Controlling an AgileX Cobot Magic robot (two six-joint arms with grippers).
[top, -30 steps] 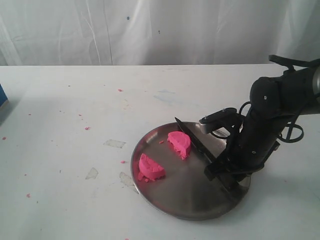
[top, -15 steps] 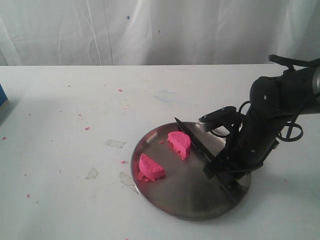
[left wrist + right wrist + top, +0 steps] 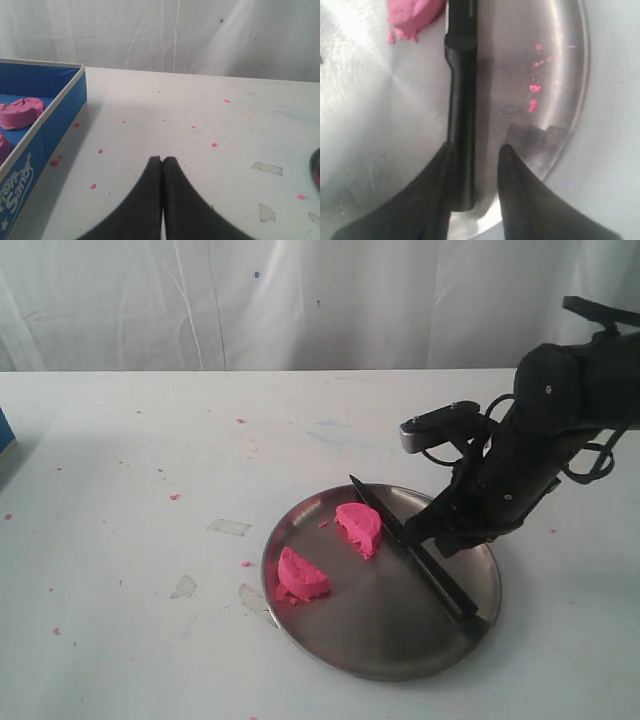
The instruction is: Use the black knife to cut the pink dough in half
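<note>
While the black knife [image 3: 415, 551] stays flat on the plate [image 3: 330, 640], right gripper [image 3: 447, 542] has lifted, jaws released; left gripper [image 3: 162, 161] jaws clenched, empty.

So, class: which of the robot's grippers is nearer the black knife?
The right gripper: it hangs open just above the black knife, whose handle shows between its fingers. The left gripper is shut, over bare table beside a blue box.

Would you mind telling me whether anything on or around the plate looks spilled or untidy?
Yes: tiny pink crumbs are scattered over the white table, and a few lie on the steel plate near its rim in the right wrist view.
</note>
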